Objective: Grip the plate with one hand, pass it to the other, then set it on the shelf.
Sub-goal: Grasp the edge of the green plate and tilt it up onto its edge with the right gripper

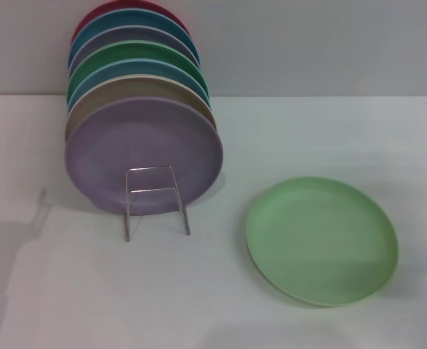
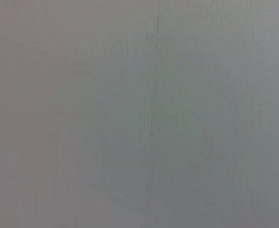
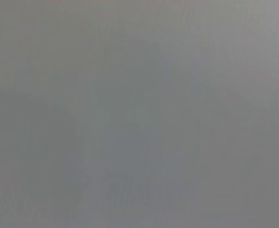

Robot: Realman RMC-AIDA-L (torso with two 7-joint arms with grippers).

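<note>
Plate [image 1: 321, 240] flat on the worktop [image 1: 198, 291], lower right; the left hand open; the right not in view, so its state cannot be told.
A flat rim is hard to pinch and may slip; the shelf [image 1: 155, 200], centre left, already carries a lavender plate [image 1: 144, 154].
</note>
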